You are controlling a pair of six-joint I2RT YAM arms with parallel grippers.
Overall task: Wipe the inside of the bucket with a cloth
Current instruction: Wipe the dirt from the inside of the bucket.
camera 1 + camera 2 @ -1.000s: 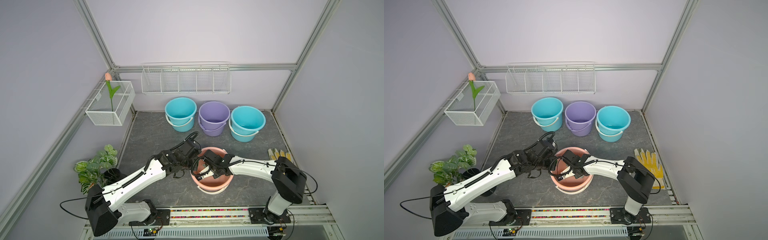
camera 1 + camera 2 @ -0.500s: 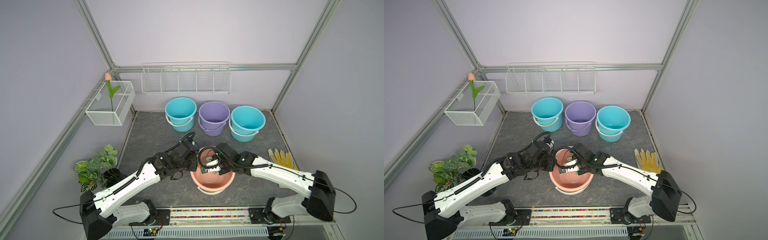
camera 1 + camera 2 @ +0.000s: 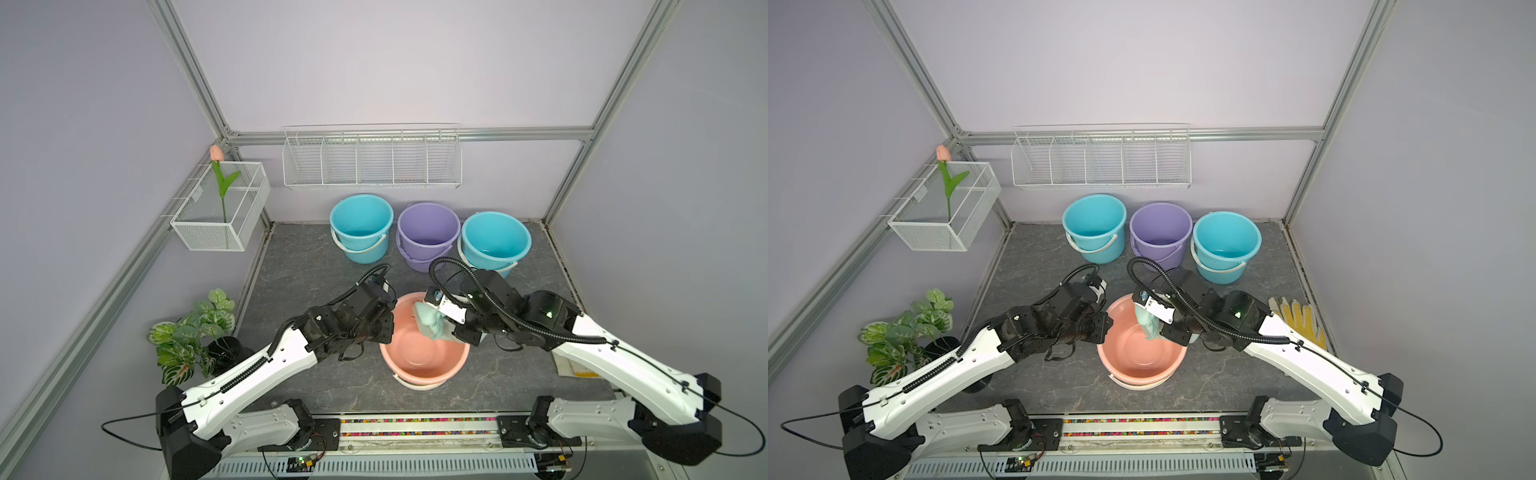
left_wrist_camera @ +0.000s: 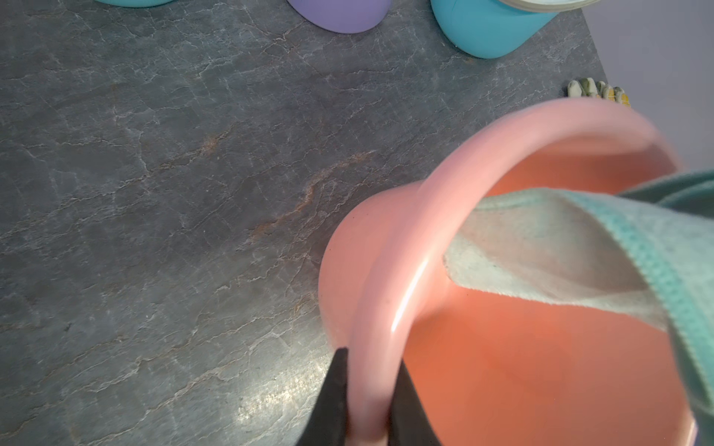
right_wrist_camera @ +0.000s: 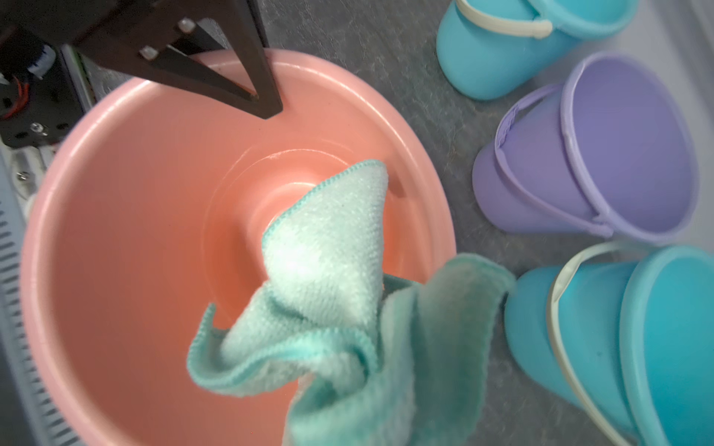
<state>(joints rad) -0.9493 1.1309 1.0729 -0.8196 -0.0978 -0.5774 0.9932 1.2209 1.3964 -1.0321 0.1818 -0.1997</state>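
A salmon-pink bucket [image 3: 424, 376] [image 3: 1142, 377] stands at the front middle of the grey floor. My left gripper [image 3: 386, 328] [image 3: 1104, 326] is shut on its rim on the left side; in the left wrist view its two black fingers [image 4: 336, 390] pinch the pink rim [image 4: 425, 231]. The pale mint-green cloth [image 3: 430, 322] [image 3: 1148, 326] hangs bunched from my right gripper [image 3: 442, 328] over the bucket's far right inner wall. In the right wrist view the cloth [image 5: 328, 270] covers that gripper's jaws and dangles above the bucket's bottom [image 5: 135, 251].
A turquoise bucket [image 3: 361, 232], a purple bucket [image 3: 428, 232] and a second turquoise bucket [image 3: 494, 241] stand in a row at the back. A yellow-and-white glove [image 3: 1298, 318] lies at the right. A potted plant [image 3: 195, 328] sits at the left; wire baskets [image 3: 220, 208] hang on the walls.
My right arm has stretched out and drawn its wrist up from deep in the bucket to the far right rim, bringing the cloth along. The left gripper keeps its hold on the rim.
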